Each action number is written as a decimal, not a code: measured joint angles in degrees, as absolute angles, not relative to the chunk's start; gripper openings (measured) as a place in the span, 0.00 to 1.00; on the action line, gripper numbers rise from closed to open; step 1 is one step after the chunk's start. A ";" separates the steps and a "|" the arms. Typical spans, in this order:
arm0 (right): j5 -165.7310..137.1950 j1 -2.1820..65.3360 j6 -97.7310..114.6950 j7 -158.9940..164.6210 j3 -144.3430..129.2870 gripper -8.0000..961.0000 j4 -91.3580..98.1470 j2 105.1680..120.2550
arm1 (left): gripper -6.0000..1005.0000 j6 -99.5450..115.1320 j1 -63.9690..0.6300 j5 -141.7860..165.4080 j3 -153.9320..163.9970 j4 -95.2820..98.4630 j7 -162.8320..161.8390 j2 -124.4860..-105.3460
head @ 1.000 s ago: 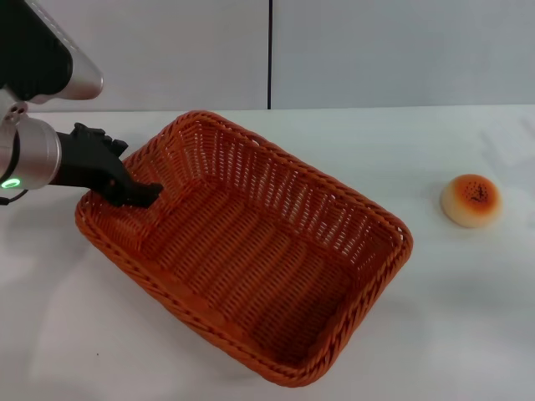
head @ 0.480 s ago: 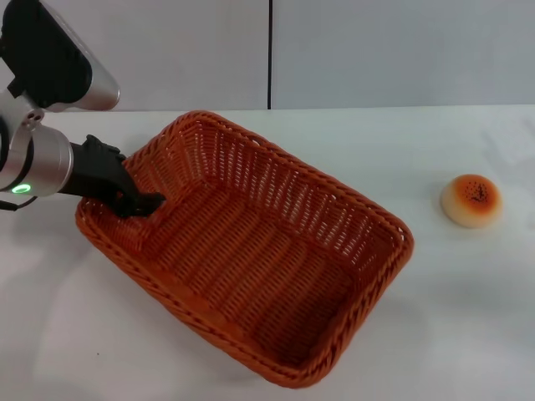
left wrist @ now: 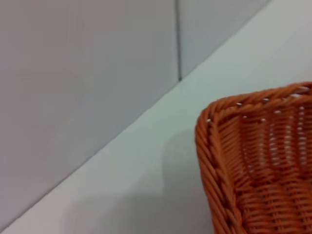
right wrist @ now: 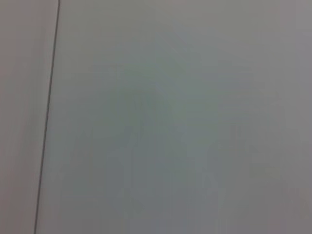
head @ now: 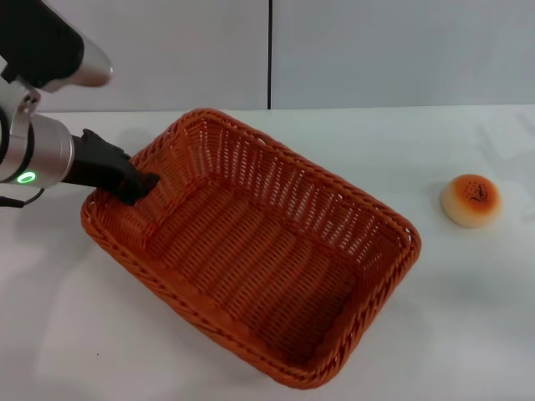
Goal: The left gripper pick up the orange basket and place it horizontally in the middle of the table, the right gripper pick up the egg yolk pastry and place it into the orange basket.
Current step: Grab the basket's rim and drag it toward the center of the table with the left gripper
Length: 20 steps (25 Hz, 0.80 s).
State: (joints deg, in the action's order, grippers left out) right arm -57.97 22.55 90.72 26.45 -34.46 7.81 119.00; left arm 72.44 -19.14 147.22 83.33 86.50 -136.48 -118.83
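Note:
The orange basket lies at an angle across the white table, empty, its long side running from back left to front right. My left gripper reaches in from the left and is shut on the basket's back-left rim. One corner of the basket shows at the lower right of the left wrist view, with no fingers showing. The egg yolk pastry sits alone on the table at the right, well apart from the basket. The right gripper is out of view.
A grey wall with a dark vertical seam stands behind the table. The right wrist view holds only a grey wall and a dark seam.
The left gripper has closed on the rim, and the basket has shifted slightly to the right with it. The pastry has not moved.

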 joint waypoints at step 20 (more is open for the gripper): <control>-55.81 24.66 91.34 31.08 -32.66 0.76 11.60 118.46 | 0.20 68.89 -18.37 147.50 76.37 88.37 -164.77 -118.73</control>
